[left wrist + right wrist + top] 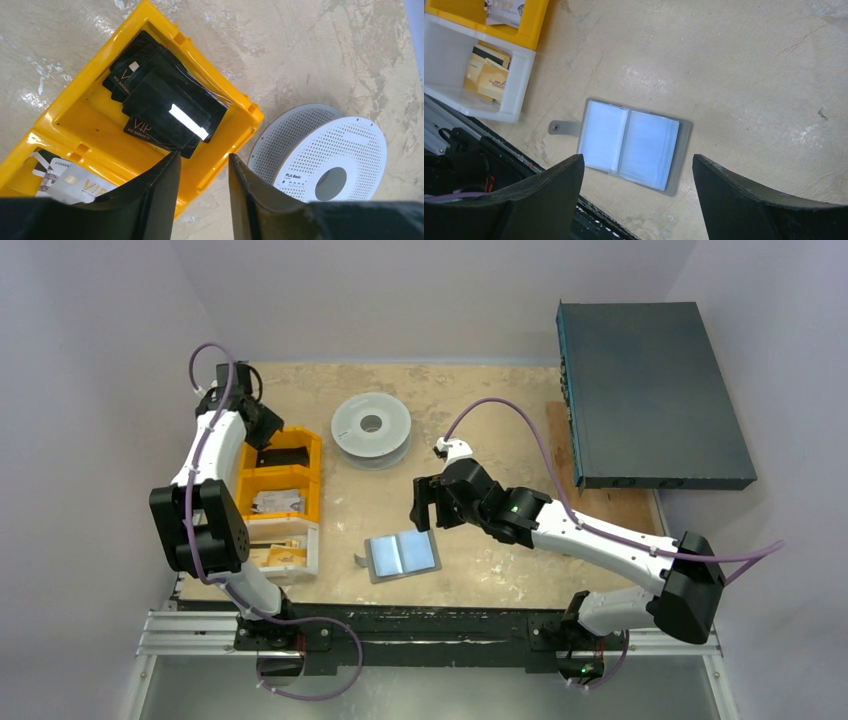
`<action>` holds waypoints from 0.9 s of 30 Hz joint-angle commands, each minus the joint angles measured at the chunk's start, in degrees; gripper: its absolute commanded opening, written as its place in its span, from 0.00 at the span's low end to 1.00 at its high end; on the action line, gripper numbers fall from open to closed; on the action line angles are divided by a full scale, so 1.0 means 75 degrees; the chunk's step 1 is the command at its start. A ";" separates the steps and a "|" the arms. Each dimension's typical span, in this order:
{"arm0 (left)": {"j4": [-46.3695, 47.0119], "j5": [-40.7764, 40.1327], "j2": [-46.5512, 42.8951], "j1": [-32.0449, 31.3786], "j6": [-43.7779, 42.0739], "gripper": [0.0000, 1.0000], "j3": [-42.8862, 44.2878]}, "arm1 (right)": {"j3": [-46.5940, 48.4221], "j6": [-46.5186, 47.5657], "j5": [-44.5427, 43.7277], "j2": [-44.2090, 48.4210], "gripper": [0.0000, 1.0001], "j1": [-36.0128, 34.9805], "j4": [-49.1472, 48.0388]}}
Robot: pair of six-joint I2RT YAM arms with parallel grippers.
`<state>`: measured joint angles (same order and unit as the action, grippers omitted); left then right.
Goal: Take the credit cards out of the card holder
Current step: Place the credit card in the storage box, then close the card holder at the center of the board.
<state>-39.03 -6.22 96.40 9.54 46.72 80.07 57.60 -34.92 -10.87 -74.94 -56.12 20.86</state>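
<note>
Looking down from the top camera, I see the card holder [402, 555] lying open and flat on the table [480, 440] near the front edge. The right gripper [424, 505] hovers just behind it, and the left gripper [262, 428] hangs over the yellow bin [316, 485]. On the left wrist camera, the jaws are narrowly parted and empty above black cards [160, 107]. On the right wrist camera, the jaws are spread wide and empty, with the holder's clear sleeves below.
</note>
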 commanded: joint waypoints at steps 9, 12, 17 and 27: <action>-0.0227 0.1173 -0.1849 -0.0253 -0.0939 0.51 -0.0580 | -0.0114 -0.0098 0.0182 -0.0177 0.80 0.0040 -0.0332; -0.0375 0.1420 -0.2521 -0.0654 -0.1147 0.51 -0.1226 | -0.0203 -0.0162 0.0185 -0.0189 0.80 0.0050 -0.0364; -0.0484 0.1761 -0.3609 -0.1719 -0.1134 0.49 -0.2329 | -0.0479 -0.0367 0.0304 -0.0275 0.80 0.0052 -0.0465; -0.0020 0.2226 -0.4285 -0.4444 -0.0541 0.43 -0.4377 | -0.1121 -0.0914 0.0483 -0.0706 0.78 0.0218 -0.0864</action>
<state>-41.60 8.75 66.06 -18.52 40.34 51.27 50.70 -39.20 -7.84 -79.50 -55.18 17.39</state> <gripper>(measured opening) 0.444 0.791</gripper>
